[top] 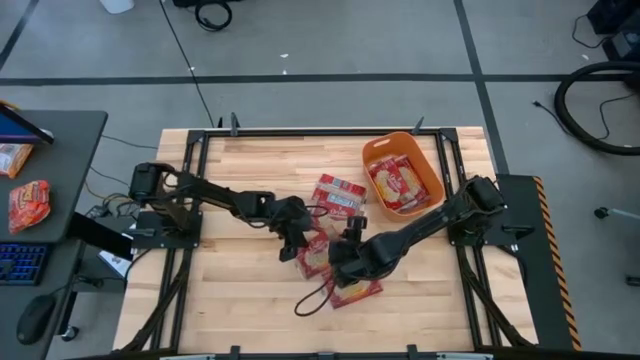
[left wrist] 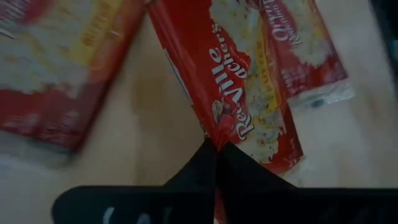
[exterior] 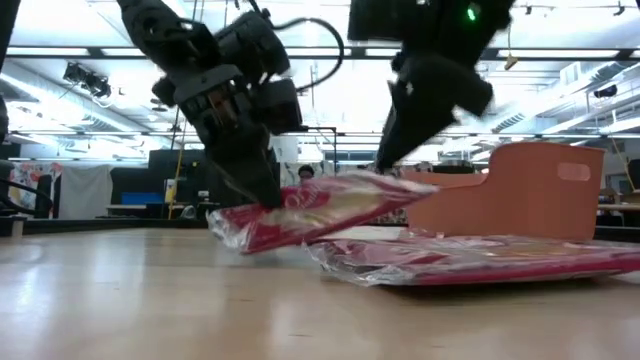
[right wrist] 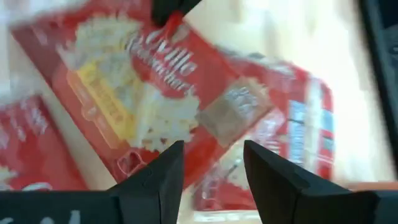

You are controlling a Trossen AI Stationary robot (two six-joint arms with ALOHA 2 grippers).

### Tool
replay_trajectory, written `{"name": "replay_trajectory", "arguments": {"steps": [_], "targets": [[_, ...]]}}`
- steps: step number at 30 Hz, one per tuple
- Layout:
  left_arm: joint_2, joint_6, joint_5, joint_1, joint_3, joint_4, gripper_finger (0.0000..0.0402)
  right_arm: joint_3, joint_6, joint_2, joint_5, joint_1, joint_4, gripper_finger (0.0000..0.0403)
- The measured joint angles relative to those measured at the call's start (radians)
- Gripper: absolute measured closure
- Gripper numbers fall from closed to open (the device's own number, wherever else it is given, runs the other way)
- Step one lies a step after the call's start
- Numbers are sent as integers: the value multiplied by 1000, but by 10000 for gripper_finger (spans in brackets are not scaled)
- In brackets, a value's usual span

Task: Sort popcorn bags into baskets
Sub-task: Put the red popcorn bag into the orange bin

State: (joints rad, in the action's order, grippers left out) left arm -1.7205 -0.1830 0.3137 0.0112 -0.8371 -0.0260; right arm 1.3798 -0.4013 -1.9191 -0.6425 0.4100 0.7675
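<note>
Three red popcorn bags lie mid-table: one toward the far side, one between my grippers, one nearer the front. Further bags lie in the orange basket at the far right. My left gripper is shut on the middle bag. My right gripper hangs open just above that same bag, touching nothing. My left gripper pinches the middle bag's long side between its two fingers, in from the sealed end. The fingers slant down from the table's left and point along the bag. In the low view the bag sits tilted, its free end higher, above a flat bag.
A black cable loops from my right arm over the table beside the front bag. Dark frame rails run along the table's left and right sides. Bare wood lies toward the near edge. A side table at the left holds an orange-red snack pouch.
</note>
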Motion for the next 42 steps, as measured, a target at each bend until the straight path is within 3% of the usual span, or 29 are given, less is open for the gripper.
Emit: {"name": "replay_trajectory", "arguments": {"steps": [5, 11, 19, 26, 34, 42], "targets": [[60, 96, -170, 43, 0, 33, 392, 34, -88, 72, -47, -5, 62, 233], [87, 175, -398, 109, -1, 25, 392, 27, -202, 175, -25, -45, 64, 232], [108, 250, -675, 200, -1, 2, 393, -61, -188, 233, 135, -116, -39, 215], [121, 364, -886, 272, 0, -59, 393, -93, -147, 238, 212, -142, -101, 211], [140, 381, -914, 284, -1, -93, 390, -93, -80, 238, 282, -143, -155, 234], [146, 354, -925, 290, -1, -107, 368, -93, -59, 238, 282, -143, -140, 345]]}}
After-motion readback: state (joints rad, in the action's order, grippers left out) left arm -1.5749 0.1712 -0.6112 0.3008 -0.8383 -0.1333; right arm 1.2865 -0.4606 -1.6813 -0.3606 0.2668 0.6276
